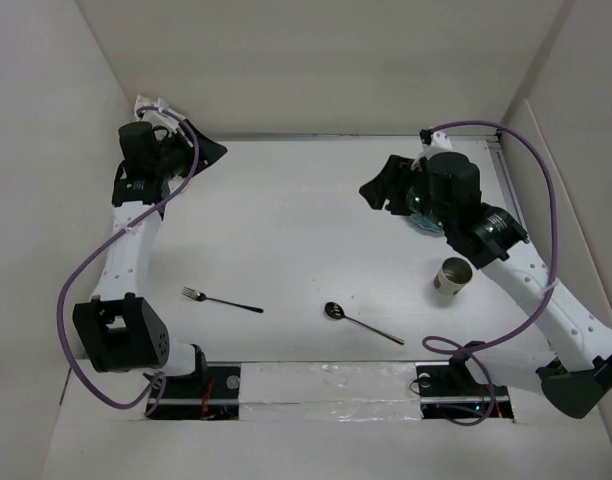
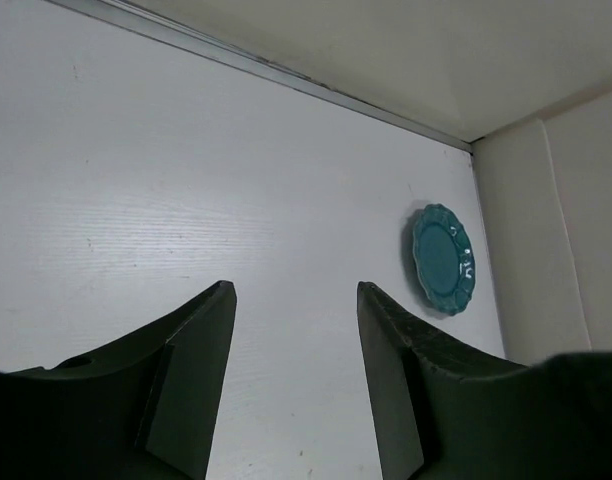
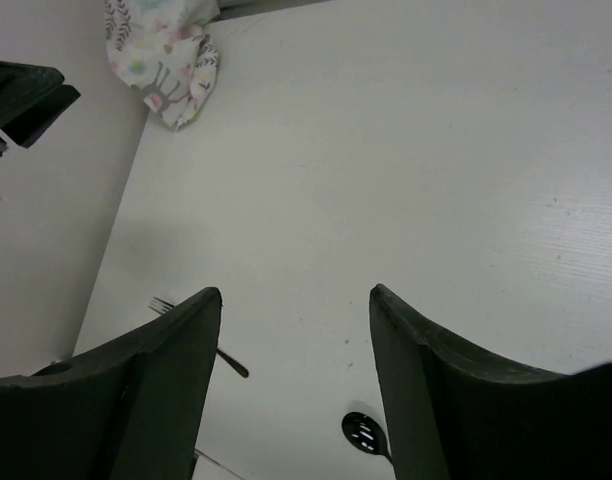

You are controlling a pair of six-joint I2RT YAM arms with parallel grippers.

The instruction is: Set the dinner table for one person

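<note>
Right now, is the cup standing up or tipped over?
Standing up: the cup has its round open mouth facing upward.

Left end effector (image 2: 291,295) far left, jaws apart, right end effector (image 3: 296,300) far right, jaws apart

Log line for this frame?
left gripper, right gripper open, empty | teal scalloped plate far right | metal fork, metal spoon, brownish cup loose on white tabletop | printed cloth placemat bunched far left
</note>
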